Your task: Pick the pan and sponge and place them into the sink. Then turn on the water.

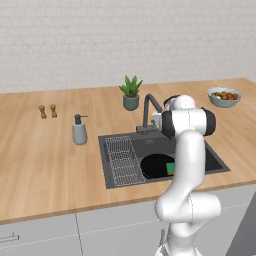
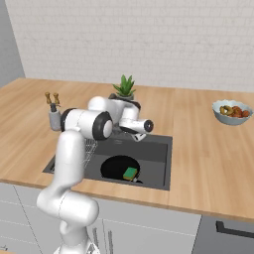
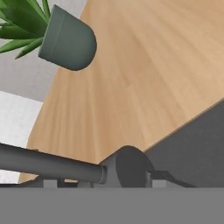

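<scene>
A: Start nearest the robot. What sits at the front edge?

B: The sink (image 1: 112, 150), a dark grey basin set into the wooden counter (image 1: 45, 160). In its near part lies the black pan (image 1: 156, 166), flat on the bottom. The green sponge (image 2: 130, 173) rests inside the pan, toward its near right rim, yellow side showing in the right base view.

A: And on the left of the basin?

B: A wire rack (image 1: 122, 160) lies along the left part, just beside the pan.

A: Where is the arm?

B: It rises in front of the sink and bends over it. The gripper (image 2: 138, 134) is up at the back of the basin, by the faucet (image 1: 148, 112). The hand view looks along the faucet's base and a dark rod that runs out to the left.

A: Are the fingers open or closed?

B: I cannot tell. The fingertips are hidden in the hand view, and in the base views the hand is too small and partly covered by the arm. Whether they grip the faucet's lever is unclear.

A: Any water running?

B: No stream is visible under the spout.

A: Farther back?

B: A soap bottle (image 1: 79, 130) stands left of the sink, two small shakers (image 1: 47, 111) beyond it. A potted plant (image 1: 131, 93) stands behind the faucet, and a pale bluish bowl of food (image 1: 224, 96) sits far right, well apart from the sink.
</scene>
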Available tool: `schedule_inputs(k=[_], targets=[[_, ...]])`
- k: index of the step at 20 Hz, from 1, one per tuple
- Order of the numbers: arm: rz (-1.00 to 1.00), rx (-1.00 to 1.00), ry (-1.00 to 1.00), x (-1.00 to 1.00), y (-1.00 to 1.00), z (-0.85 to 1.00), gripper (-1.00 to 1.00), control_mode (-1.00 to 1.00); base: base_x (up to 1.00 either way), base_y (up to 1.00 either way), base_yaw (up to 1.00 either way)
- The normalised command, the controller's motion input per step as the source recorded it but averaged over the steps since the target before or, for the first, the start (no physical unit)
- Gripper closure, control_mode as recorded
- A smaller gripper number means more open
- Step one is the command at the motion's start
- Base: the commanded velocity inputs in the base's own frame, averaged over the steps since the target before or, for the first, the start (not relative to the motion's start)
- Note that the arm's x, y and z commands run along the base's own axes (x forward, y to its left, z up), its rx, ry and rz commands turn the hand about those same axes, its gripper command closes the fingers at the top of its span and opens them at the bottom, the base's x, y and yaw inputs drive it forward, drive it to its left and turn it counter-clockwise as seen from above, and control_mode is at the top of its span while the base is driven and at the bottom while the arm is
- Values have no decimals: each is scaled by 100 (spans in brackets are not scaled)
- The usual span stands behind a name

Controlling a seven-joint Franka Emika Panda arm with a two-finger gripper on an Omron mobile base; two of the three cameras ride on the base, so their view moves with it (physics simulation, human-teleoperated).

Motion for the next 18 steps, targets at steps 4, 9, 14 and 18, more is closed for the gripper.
schedule_inputs(k=[4, 9, 14, 18], targets=[[1, 24, 0, 9, -9, -25, 100, -100, 0, 0, 0], [0, 27, 1, 0, -25, -32, 100, -100, 0, 0, 0], [0, 23, 3, 0, -21, -38, 100, -100, 0, 0, 0], [0, 21, 1, 0, -19, -39, 100, -100, 0, 0, 0]])
